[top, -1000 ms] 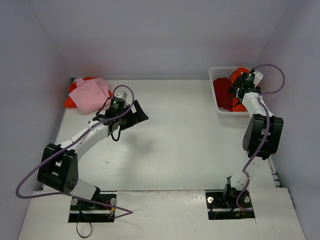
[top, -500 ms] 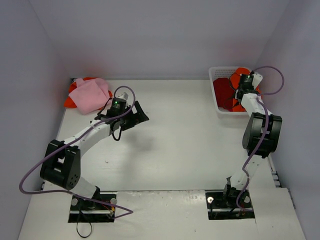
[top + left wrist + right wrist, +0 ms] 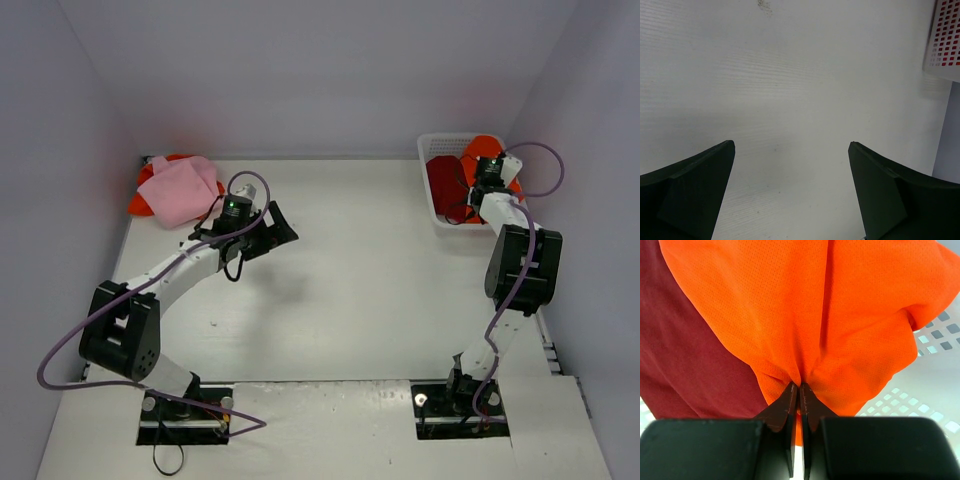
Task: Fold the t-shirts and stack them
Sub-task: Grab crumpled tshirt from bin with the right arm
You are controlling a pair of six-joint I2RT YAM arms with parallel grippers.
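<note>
Now, near edge: both arms are bolted at the bottom of the overhead frame, on the white table (image 3: 360,300).
Left gripper: the left gripper (image 3: 272,232) hangs left of centre in the overhead frame, jaws spread wide with nothing between them. Its wrist view shows only bare tabletop and a corner of lattice at upper right.
Right gripper: the right gripper (image 3: 800,387) reaches into the basket (image 3: 428,185) at the upper right of the overhead frame, jaws pinched together on a small gathered fold of the orange t-shirt (image 3: 840,315).
Basket contents: the orange t-shirt fills the upper and right part of the right wrist view. The crimson t-shirt (image 3: 685,350) touches it along the left of that view, and white lattice shows at lower right.
Far left pile: the pink t-shirt (image 3: 182,190) lies bunched at the upper left of the overhead frame, on top of orange cloth (image 3: 143,200). I cannot tell whether either is folded.
Step, as I judge it: drawing the orange t-shirt out of the basket to spread it on the table.
Risk, thin grip: only a narrow pinch of fine mesh is held, so the cloth could slide out under its own weight when lifted.
Risk, drag-along: the crimson t-shirt lies against the orange one and might ride up with it or spill over the rim.
Risk, basket: cloth catching on the lattice could tip or shift the basket.
Risk, layers: the pinch may hold two layers, leaving the shirt hanging twisted and hard to lay flat.
</note>
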